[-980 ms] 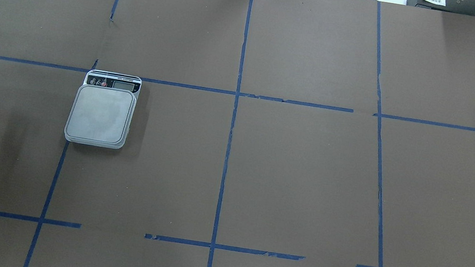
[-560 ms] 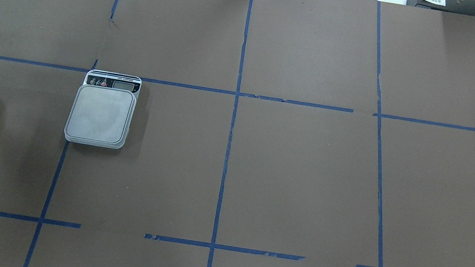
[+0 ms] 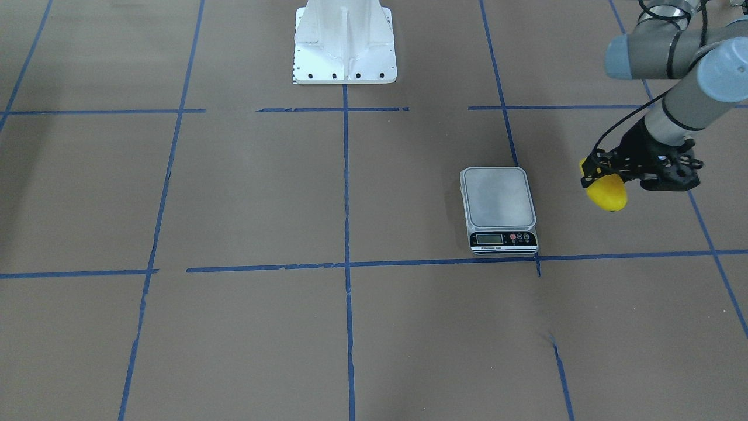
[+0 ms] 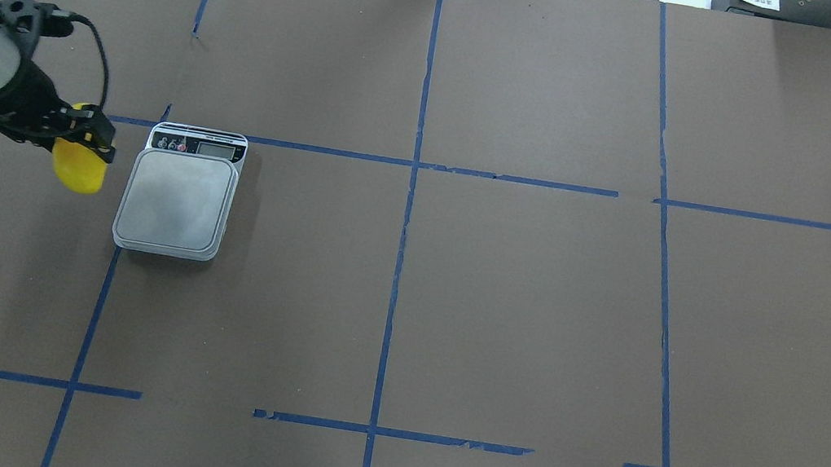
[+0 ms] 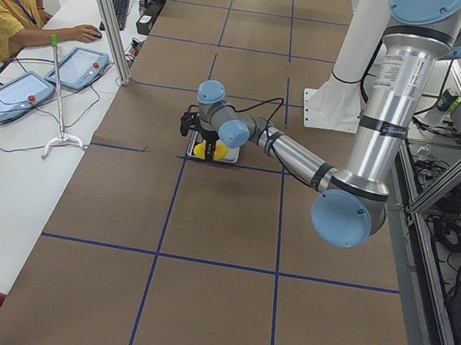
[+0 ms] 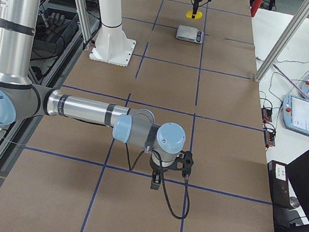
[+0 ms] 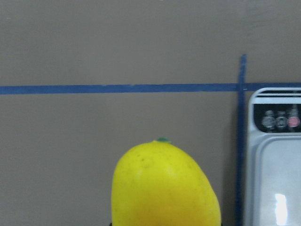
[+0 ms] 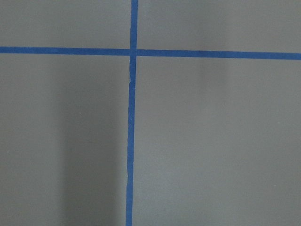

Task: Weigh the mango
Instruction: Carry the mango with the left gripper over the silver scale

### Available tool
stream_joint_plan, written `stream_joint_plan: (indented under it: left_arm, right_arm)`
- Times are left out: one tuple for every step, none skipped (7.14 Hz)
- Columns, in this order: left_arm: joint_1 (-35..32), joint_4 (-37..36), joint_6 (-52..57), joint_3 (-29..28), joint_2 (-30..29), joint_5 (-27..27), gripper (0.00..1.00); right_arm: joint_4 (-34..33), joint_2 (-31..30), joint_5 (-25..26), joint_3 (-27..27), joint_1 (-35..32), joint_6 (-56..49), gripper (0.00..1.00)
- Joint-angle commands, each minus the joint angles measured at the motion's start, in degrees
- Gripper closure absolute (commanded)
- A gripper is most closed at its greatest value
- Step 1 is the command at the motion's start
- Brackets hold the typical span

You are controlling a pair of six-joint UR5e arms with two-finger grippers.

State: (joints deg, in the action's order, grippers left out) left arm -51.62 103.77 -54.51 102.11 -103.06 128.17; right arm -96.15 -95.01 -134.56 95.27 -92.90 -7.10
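The mango, bright yellow, hangs in my left gripper, which is shut on its upper end and holds it above the table. It is just left of the scale, level with the grey platform's far left corner, not over it. In the front-facing view the mango is right of the scale. The left wrist view shows the mango with the scale at the right edge. My right gripper shows only in the exterior right view, near the table; I cannot tell whether it is open.
The brown table cover carries a grid of blue tape lines. The robot's white base stands at the table's near middle. An operator sits at a side bench with tablets. A metal pole stands at the table edge.
My left arm has come in from the left edge and carried the mango right and a little farther away, up to the scale's left side.
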Motion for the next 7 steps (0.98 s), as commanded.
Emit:
stream_joint_plan:
  left_arm:
    - [5.45, -5.93, -4.19, -0.86, -6.35, -0.55, 1.00]
    - [6.78, -5.77, -4.63, -2.17, -6.45, -1.77, 1.00]
    - [7.49, -5.51, -4.47, -3.66, -6.53, -2.74, 1.00]
    - [7.93, -5.51, -4.29, -5.67, -8.01, -2.84, 1.00]
    - [7.94, -5.60, -4.29, -5.69, -9.25, -3.02, 1.00]
    - [7.94, -5.51, -4.20, -5.87, -9.17, -3.10, 0.58]
    - [7.85, -5.60, -4.29, -5.26, -9.00, -3.10, 0.01]
  right_arm:
    - [0.00, 0.00, 0.00, 0.00, 0.00, 0.07, 0.00]
    - [0.00, 0.00, 0.00, 0.00, 0.00, -0.02, 0.00]
    - [0.00, 0.00, 0.00, 0.00, 0.00, -0.02, 0.00]
    - [0.00, 0.00, 0.00, 0.00, 0.00, -0.02, 0.00]
    - [0.00, 0.00, 0.00, 0.00, 0.00, -0.02, 0.00]
    - [0.00, 0.00, 0.00, 0.00, 0.00, -0.02, 0.00]
    - [0.00, 0.00, 0.00, 0.00, 0.00, -0.02, 0.00]
